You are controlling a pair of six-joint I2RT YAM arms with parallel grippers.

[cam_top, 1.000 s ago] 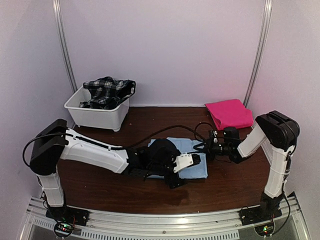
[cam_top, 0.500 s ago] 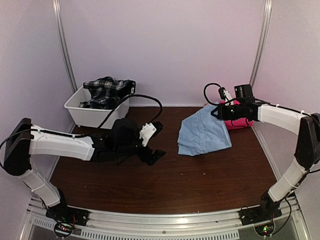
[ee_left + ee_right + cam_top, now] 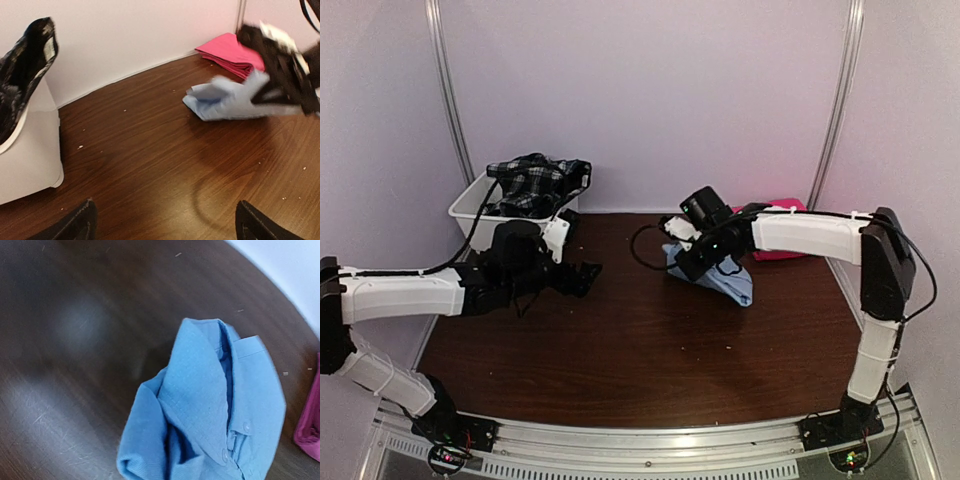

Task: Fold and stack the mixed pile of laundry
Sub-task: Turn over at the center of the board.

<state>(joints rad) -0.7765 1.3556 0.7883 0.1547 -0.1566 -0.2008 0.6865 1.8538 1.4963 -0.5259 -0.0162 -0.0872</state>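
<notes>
Shirt (image 3: 728,280): light blue, collared, buttoned; held up by right gripper, over mid-right of bench (image 3: 650,350).
Pink cloth (image 3: 227,50): bright pink-red, folded flat, far right corner by wall, just behind shirt.
Plaid garment (image 3: 535,182): black-and-white, crumpled, heaped in tub (image 3: 467,211) far left, spilling over rim.

The worktop (image 3: 650,350) is dark wood-grain, smooth with a soft sheen and fine scratches. The light blue collared shirt (image 3: 210,405) is matt, finely woven cloth with small glossy buttons (image 3: 246,427). The pink-red cloth (image 3: 230,50) looks matt and soft; the tub (image 3: 30,150) is smooth white plastic
</notes>
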